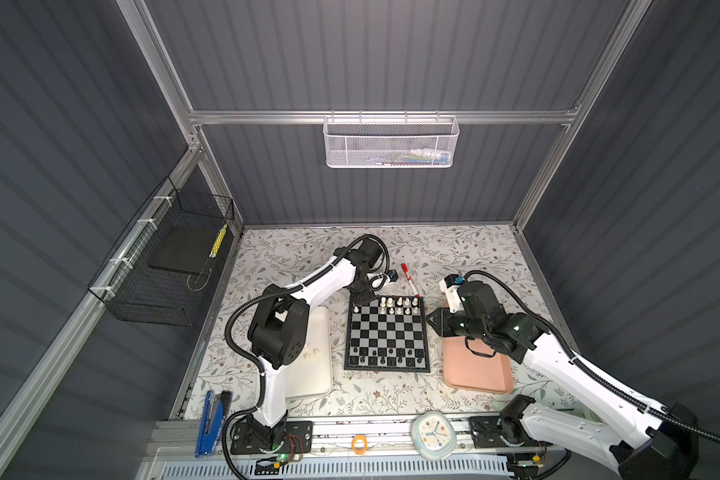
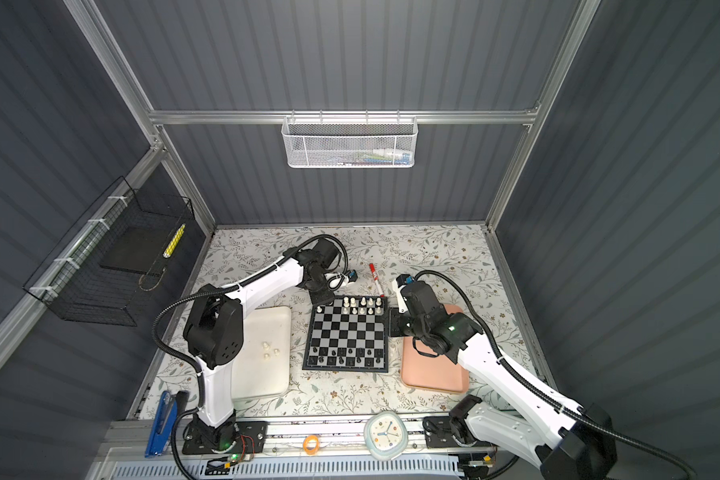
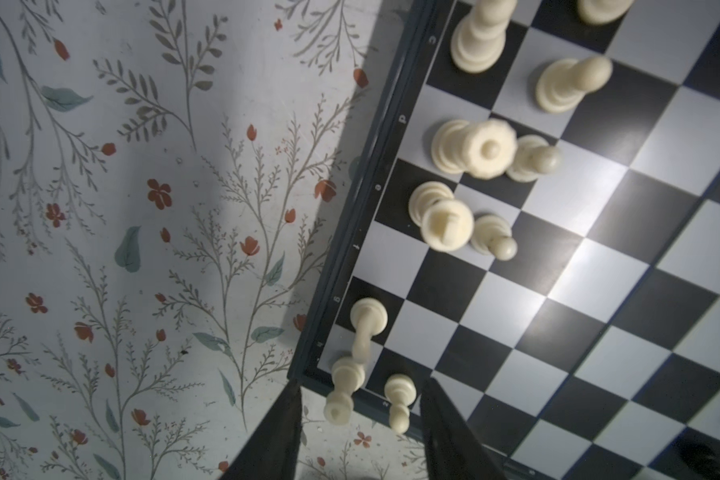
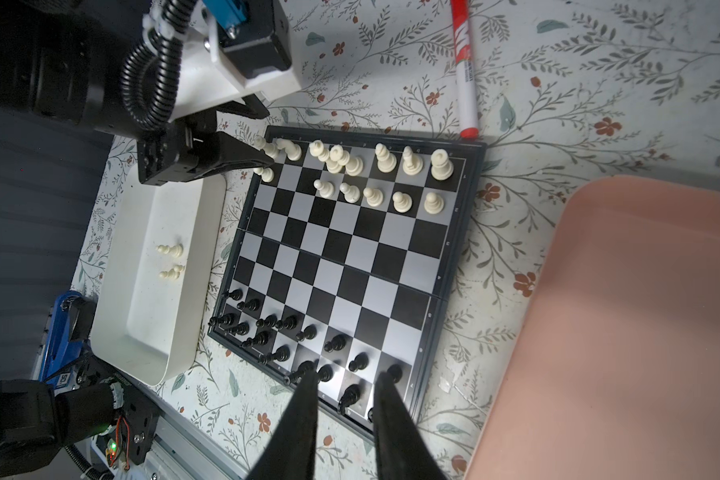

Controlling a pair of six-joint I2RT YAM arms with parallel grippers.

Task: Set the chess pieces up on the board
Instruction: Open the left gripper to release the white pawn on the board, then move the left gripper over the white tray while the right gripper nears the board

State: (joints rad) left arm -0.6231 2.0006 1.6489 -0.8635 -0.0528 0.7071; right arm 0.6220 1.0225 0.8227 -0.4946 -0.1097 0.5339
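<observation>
Left gripper [image 3: 359,388]: jaws parted, released, straddling two cream chess pieces [image 3: 400,399] at board [image 3: 528,286] corner, likely squaring back rank | right gripper [image 4: 346,374]: parted, empty, over black pieces [image 4: 267,324], clear of left's work | three spare cream pieces [image 4: 171,250] in white tray [image 4: 142,332] beside left gripper

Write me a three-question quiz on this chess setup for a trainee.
1. Multiple choice: the left pincer is at which part of the board? A its far left corner; B its near edge; C its middle.
2. True or false: the marker lies on the board.
3. Fill in: ___ white pieces lie in the white tray.
Key: 1 A. 2 False; it lies on the table, by the board's far edge. 3 Three.
</observation>
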